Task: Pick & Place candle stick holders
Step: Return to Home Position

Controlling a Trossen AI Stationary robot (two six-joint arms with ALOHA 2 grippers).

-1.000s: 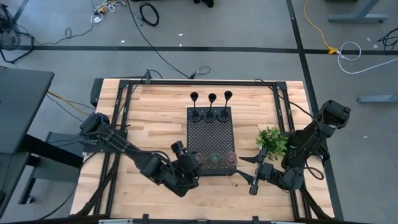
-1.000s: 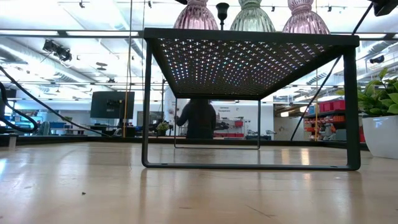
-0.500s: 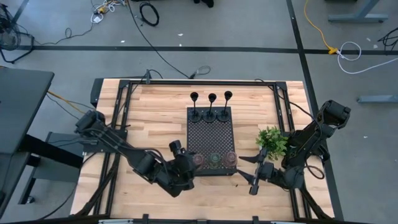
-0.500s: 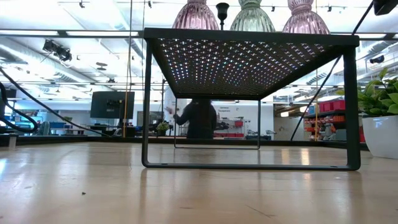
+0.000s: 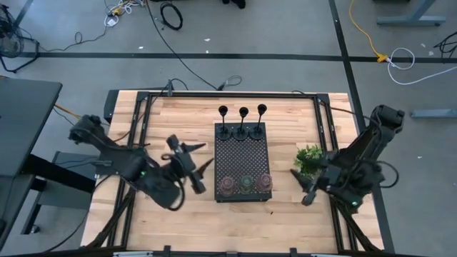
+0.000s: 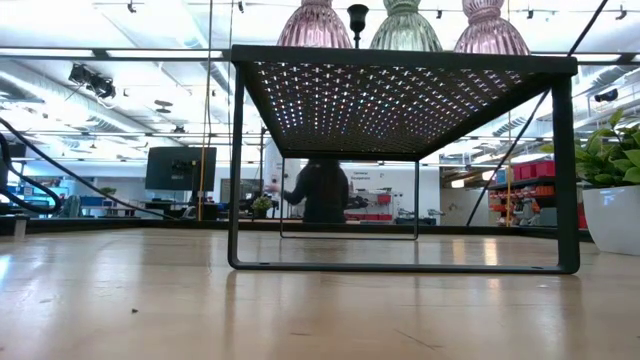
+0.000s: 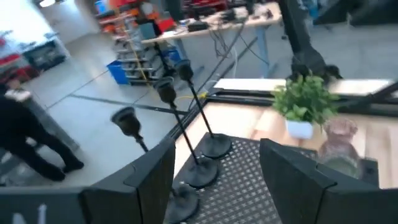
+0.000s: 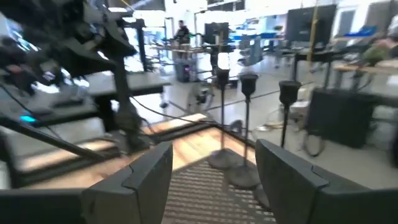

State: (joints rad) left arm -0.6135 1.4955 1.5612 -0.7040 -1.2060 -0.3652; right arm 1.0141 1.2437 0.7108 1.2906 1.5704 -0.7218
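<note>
Left gripper (image 5: 196, 160): fingers apart, empty; I have it over the wooden table (image 5: 178, 114), just beside the black perforated metal tray (image 5: 243, 153).
Right gripper (image 5: 304, 187): fingers apart, empty, on the tray's other side, just beside the small green leafy plant (image 5: 309, 158).
Squat translucent glass candle holders (image 5: 246, 184): pink, olive, pink, in a row on the tray's near end, between my grippers, touching neither.
Slim black candle stick holders (image 5: 243, 123): three upright on the tray's far end, beyond both grippers.
</note>
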